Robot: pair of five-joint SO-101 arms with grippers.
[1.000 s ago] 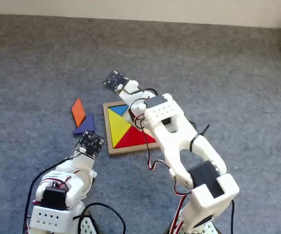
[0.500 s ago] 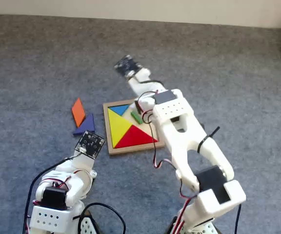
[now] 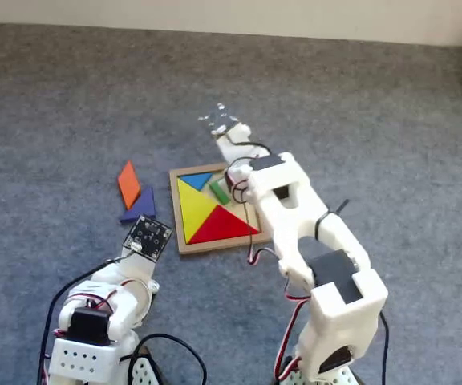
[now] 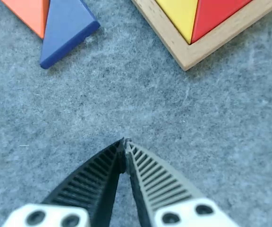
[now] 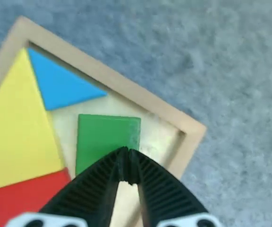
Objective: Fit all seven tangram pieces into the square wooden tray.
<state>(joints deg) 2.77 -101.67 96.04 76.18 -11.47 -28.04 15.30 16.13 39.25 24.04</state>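
Carpet [image 4: 221, 118] lies under closed left gripper [image 4: 125, 142]; closed right gripper [image 5: 125, 152] overhangs green square [image 5: 103, 135].

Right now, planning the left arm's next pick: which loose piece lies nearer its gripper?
The dark blue triangle: it lies beside the orange parallelogram, on the side facing the left gripper.

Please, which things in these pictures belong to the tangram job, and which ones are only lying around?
Belong to the job: wooden tray; inside it the yellow triangle, red triangle, light blue triangle and green square; outside it the orange parallelogram and dark blue triangle.

Not part of the job: grey carpet; pale strip beyond its far edge.
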